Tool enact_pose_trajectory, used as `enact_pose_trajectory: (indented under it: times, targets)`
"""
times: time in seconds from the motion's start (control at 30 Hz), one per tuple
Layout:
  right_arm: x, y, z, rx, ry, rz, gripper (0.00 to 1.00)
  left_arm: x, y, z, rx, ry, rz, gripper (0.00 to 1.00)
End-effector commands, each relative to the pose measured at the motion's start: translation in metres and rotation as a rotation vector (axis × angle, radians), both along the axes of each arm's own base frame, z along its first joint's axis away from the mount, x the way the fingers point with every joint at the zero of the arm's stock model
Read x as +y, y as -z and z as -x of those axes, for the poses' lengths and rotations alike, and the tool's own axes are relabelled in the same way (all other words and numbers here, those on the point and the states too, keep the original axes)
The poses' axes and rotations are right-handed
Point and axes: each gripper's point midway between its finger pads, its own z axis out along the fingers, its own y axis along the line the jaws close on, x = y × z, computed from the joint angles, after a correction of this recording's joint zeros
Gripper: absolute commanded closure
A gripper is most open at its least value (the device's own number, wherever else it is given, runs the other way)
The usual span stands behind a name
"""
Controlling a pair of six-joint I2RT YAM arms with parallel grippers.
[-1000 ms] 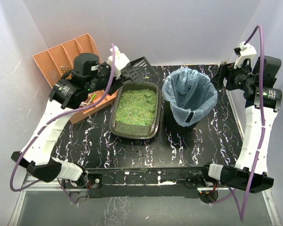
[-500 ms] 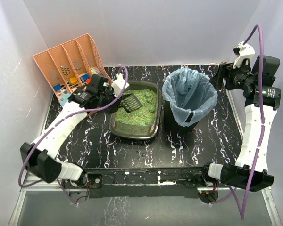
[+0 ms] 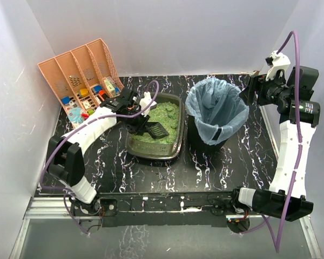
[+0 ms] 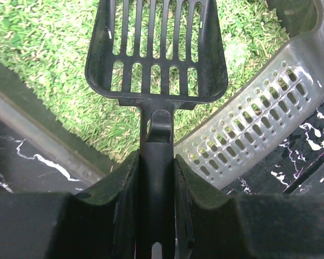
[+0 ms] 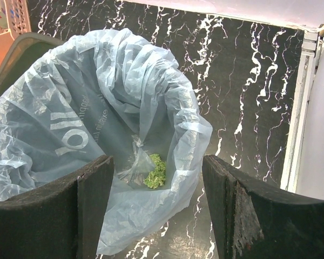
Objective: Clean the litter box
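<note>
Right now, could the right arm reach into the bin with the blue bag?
Probably yes. The right gripper hangs open, up beside the bin and looking down into it. The blue bag gapes wide, and nothing sits between them.

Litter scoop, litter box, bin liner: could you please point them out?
litter scoop (image 4: 156, 58), left wrist view, slotted blade
litter box (image 3: 154, 155), top view, near rim
bin liner (image 5: 70, 97), right wrist view, left wall

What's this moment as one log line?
left gripper: shut on black slotted plastic scoop over olive-grey litter tray | right gripper: open near blue-lined bin
</note>
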Motion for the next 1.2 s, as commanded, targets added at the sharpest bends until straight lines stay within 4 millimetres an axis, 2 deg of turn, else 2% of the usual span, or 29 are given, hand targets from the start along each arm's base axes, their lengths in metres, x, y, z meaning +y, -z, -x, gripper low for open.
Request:
enact_pose_trajectory:
  times: [0.0, 0.13, 0.63, 0.73, 0.9, 1.17]
  targets:
    - [-0.002, -0.017, -0.003, -0.073, -0.003, 0.019, 0.28, -0.024, -0.009, -0.007, 0.002, 0.021, 0.088, 1.0]
    - [-0.001, -0.016, -0.003, -0.074, -0.008, 0.018, 0.28, -0.029, -0.002, -0.014, 0.013, 0.013, 0.076, 1.0]
    - [0.001, -0.007, -0.003, -0.059, -0.021, 0.012, 0.28, -0.045, -0.009, -0.055, -0.091, -0.142, 0.153, 1.0]
    - [0.002, -0.006, -0.003, -0.057, -0.025, 0.009, 0.28, -0.044, -0.002, -0.059, -0.099, -0.157, 0.146, 1.0]
    - [0.001, -0.005, -0.002, -0.056, -0.021, 0.012, 0.28, -0.044, 0.014, -0.048, -0.036, -0.108, 0.085, 1.0]
    - [0.001, 0.0, -0.006, -0.045, -0.026, 0.004, 0.28, -0.034, 0.004, -0.026, -0.075, -0.049, 0.034, 1.0]
